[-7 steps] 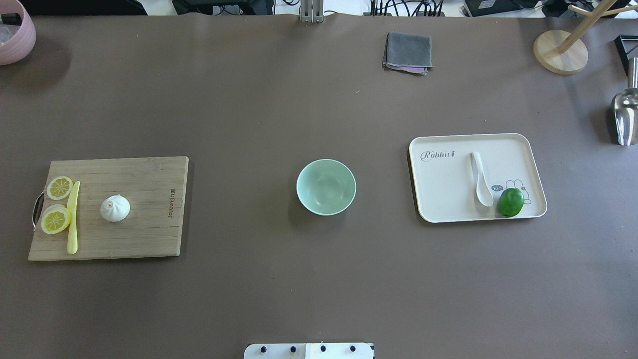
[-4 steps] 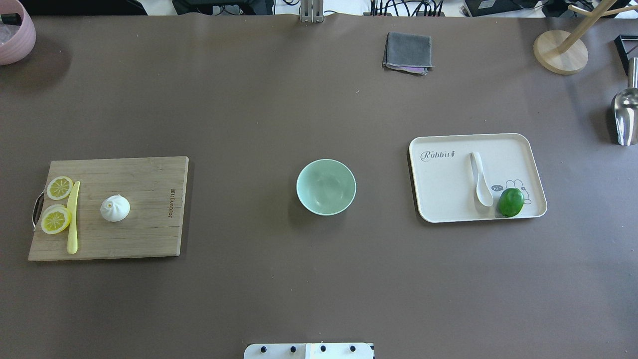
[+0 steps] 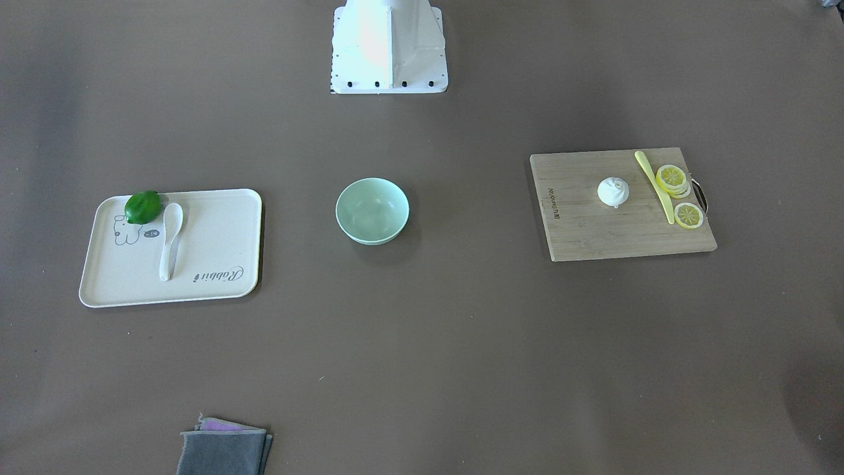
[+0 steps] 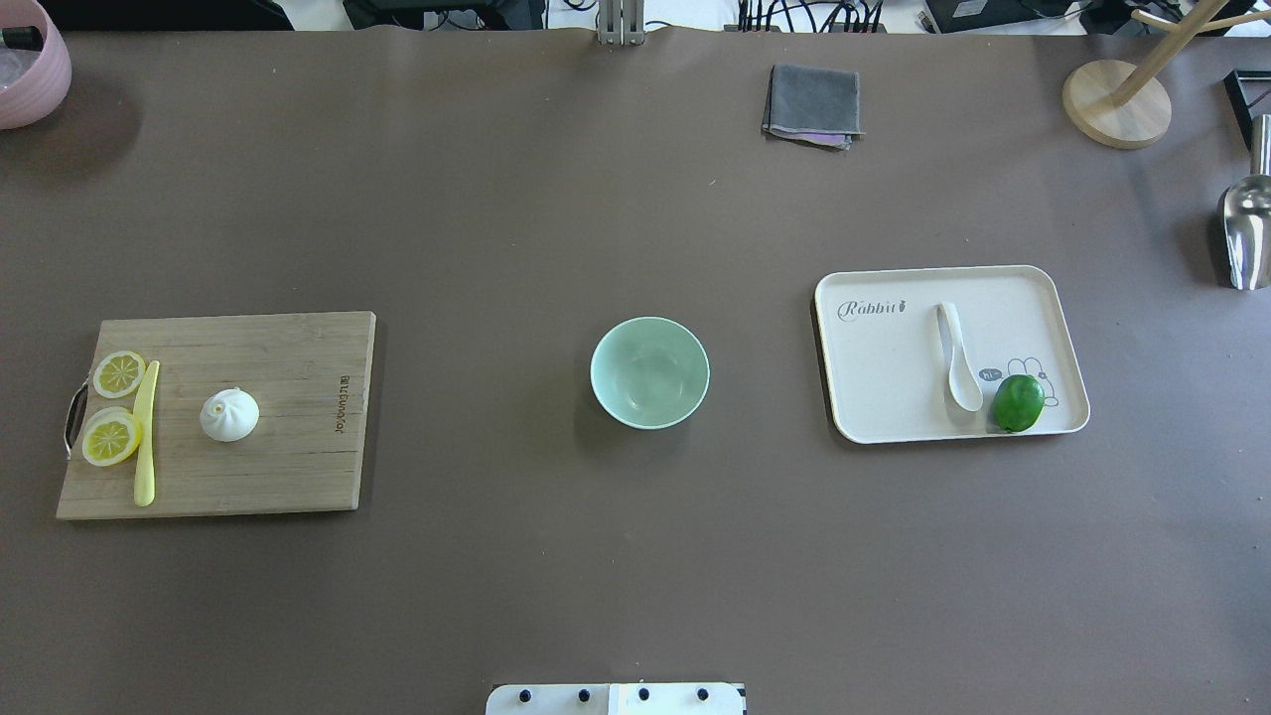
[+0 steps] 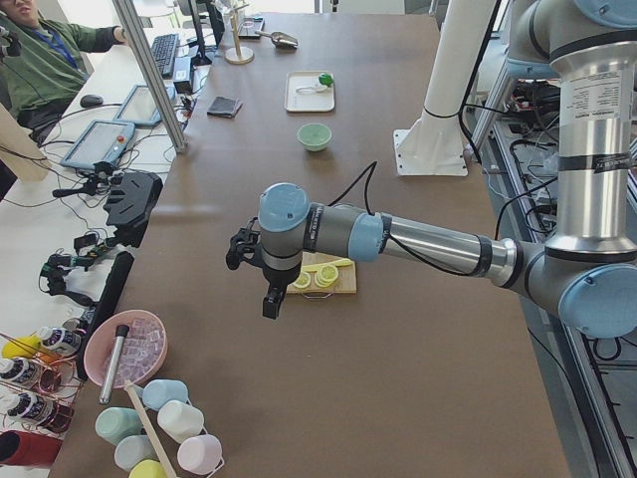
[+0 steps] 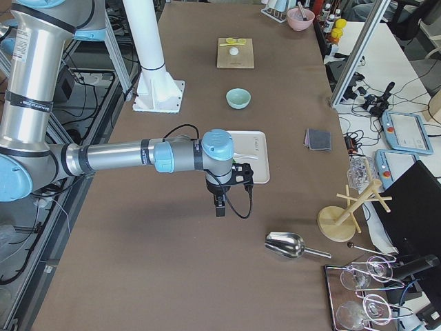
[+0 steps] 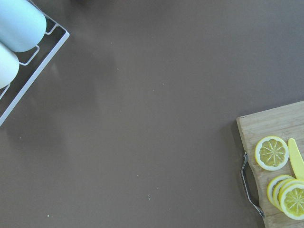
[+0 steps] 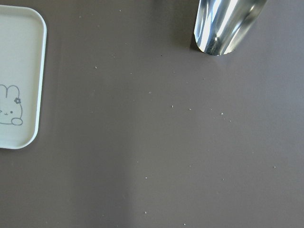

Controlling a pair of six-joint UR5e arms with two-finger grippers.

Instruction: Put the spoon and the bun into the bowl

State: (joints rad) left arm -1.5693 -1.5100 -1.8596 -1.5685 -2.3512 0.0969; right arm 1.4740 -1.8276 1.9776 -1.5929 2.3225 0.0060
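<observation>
On the brown table (image 4: 556,218), a wooden board (image 4: 298,467) lies at the left and a cream tray (image 4: 884,387) at the right. The green bowl (image 4: 649,372) stands between them, well apart from both. The left gripper (image 5: 270,309) hangs beyond the board's left end and the right gripper (image 6: 220,209) beyond the tray's right end; whether either is open or closed cannot be told. The spoon (image 4: 958,367) lies on the tray just beside a lime (image 4: 1018,402). The bun (image 4: 229,414) sits on the board.
</observation>
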